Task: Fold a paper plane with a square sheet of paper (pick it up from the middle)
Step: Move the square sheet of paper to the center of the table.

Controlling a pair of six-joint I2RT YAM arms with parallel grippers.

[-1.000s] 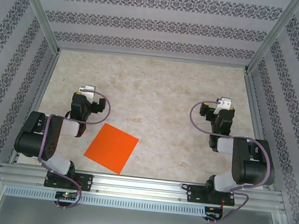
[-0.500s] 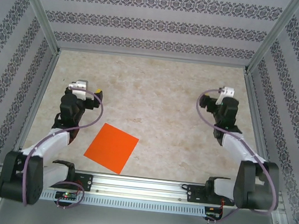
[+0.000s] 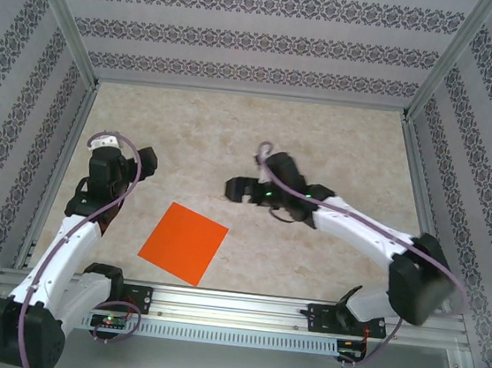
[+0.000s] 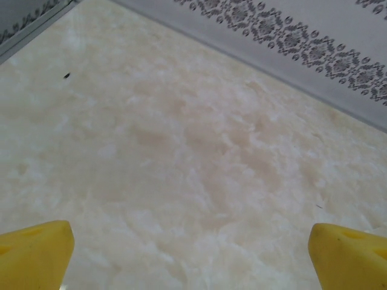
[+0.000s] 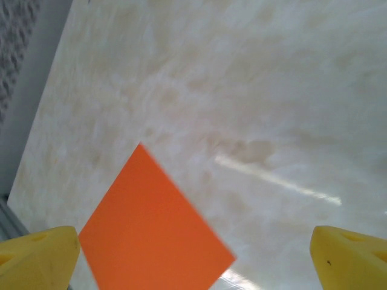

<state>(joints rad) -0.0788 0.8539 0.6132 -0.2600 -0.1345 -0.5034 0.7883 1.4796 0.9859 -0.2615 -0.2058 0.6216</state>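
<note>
From above, the square sheet of paper (image 3: 183,243) is lying flat and unfolded on the table (image 3: 340,141), near the front rail. The right gripper (image 3: 235,188) is hovering just beyond its far corner, jaws wide. I'd guess it is lining up on the middle. The left gripper (image 3: 147,158) is hanging off to the side, likewise spread and holding nothing.

Its wrist camera is looking across tabletop between yellow fingertips (image 4: 33,254).

The right wrist camera is framing the orange sheet between its parted fingertips (image 5: 354,257) — apparently not touching it.
</note>
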